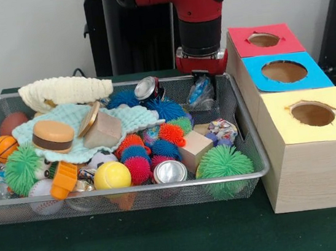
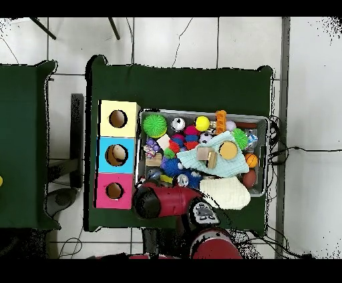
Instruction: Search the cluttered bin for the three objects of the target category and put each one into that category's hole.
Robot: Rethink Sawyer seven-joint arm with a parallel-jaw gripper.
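Green cloth covers the surface [image 1: 172, 249], and on it sits a wire mesh bin [image 1: 128, 196] packed with toys. Which category is wanted cannot be told from what shows, so the candidates lie mixed: spiky rubber balls in green [image 1: 223, 161], pink [image 1: 138, 168], orange [image 1: 171, 132] and blue [image 1: 166, 108]; a yellow ball [image 1: 111, 175]; a small basketball [image 1: 2, 148] at the bin's end; a white baseball [image 1: 43, 196] against the front wall; two drink cans, one [image 1: 170, 171] near the front wall and one [image 1: 147, 88] at the back; a wooden block [image 1: 195, 149]; and a toy burger [image 1: 53, 135] resting on a pale teal cloth [image 1: 71, 116]. A cream knitted cloth [image 1: 64, 91] drapes over the back rim.

Just beside the bin stands a row of three wooden boxes, each with a round hole in its top: yellow [image 1: 312, 116], blue [image 1: 285, 72] and red [image 1: 264, 40].

Over the bin's back corner nearest the boxes hangs the red and black arm [image 1: 197, 10]. Its end effector [image 1: 201, 78] sits low among the clutter by a crumpled wrapper [image 1: 201, 93]; whether it is released or clenched cannot be told.
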